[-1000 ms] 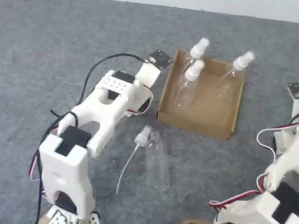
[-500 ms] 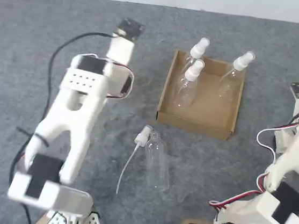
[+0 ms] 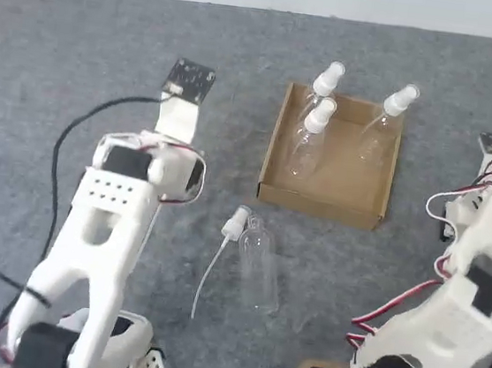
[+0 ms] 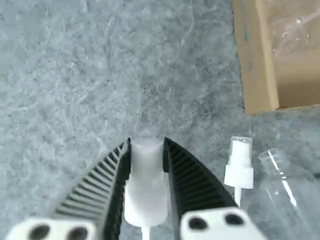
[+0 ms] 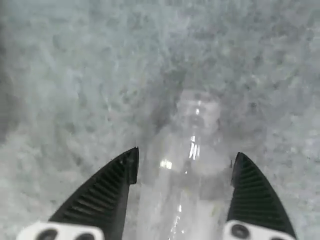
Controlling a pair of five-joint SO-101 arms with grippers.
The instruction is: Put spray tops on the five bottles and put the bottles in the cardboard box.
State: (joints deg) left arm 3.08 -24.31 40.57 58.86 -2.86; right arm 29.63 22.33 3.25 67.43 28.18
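Note:
My left gripper (image 4: 146,146) is shut on a white spray top (image 4: 146,187), held above the grey carpet to the left of the cardboard box (image 3: 275,143). A second spray top (image 3: 235,223) with its thin tube lies on the carpet beside an uncapped clear bottle (image 3: 259,261); the left wrist view shows the same loose spray top (image 4: 238,167) and bottle (image 4: 287,175). Three bottles with spray tops (image 3: 309,136) lean inside the box. My right gripper (image 5: 186,156) is open around a clear open-necked bottle (image 5: 190,192), over the carpet right of the box.
The left arm (image 3: 108,222) stands tall over the carpet's left half, a black cable looping from it. The right arm (image 3: 474,290) rises along the right edge. Open carpet lies between the box's front wall (image 3: 319,206) and the loose bottle.
The left arm has swung left, away from the box, and drawn back upright. The right arm has come down and shifted slightly left.

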